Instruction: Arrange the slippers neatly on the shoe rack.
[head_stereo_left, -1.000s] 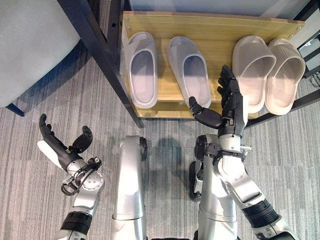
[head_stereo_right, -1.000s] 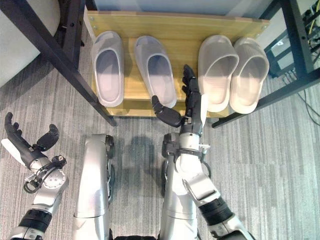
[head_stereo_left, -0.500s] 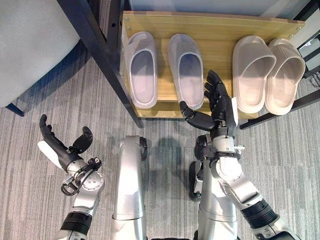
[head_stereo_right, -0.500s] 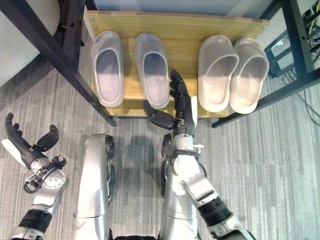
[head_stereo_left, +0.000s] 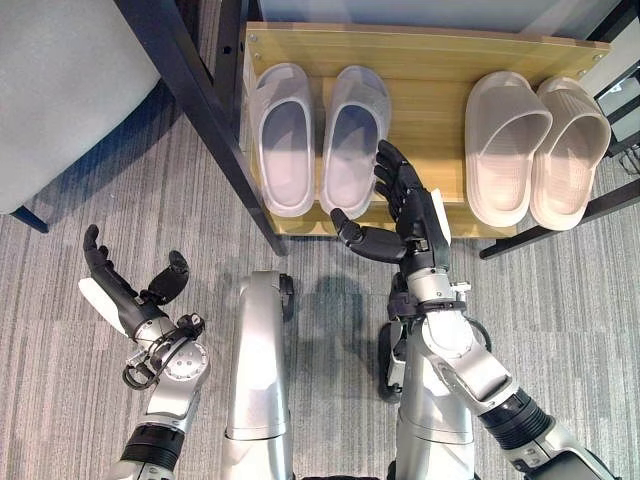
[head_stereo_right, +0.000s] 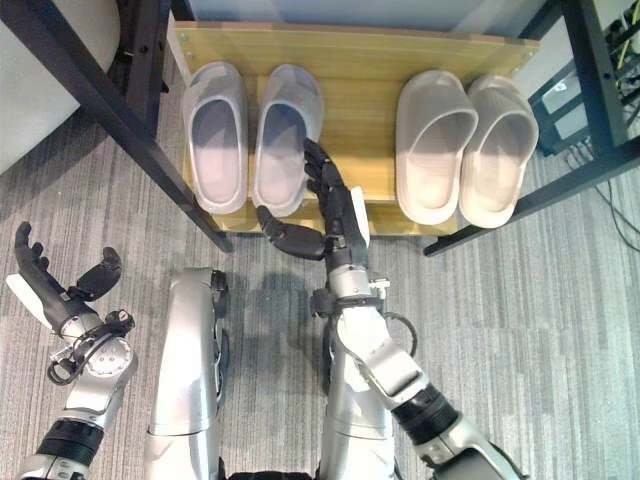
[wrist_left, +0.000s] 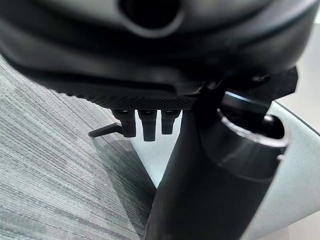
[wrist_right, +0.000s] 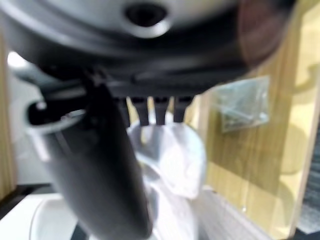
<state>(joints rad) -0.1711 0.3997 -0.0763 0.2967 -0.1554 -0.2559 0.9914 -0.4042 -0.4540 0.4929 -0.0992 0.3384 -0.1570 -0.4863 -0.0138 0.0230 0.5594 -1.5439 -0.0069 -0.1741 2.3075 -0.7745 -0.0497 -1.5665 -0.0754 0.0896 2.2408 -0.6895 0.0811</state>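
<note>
A low wooden shoe rack (head_stereo_left: 420, 55) stands on grey striped carpet (head_stereo_left: 590, 300), framed by black metal bars (head_stereo_left: 190, 90). Four slippers lie on the shoe rack, toes pointing away from the robot. At the rack's left end, two pale lilac slippers sit side by side: the left lilac slipper (head_stereo_left: 283, 138) lies straight, and the right lilac slipper (head_stereo_left: 352, 140) leans slightly toward it, the two nearly touching at the heels. At the rack's right end, a pair of beige slippers (head_stereo_left: 535, 145) rests close together. The right robot hand (head_stereo_left: 412, 212) is at the rack's front edge, fingers straight and spread against the right lilac slipper's outer side, thumb reaching toward its heel; it grasps nothing. The left robot hand (head_stereo_left: 120, 295) hovers over the carpet well left of the rack, fingers relaxed and released, holding nothing.
</note>
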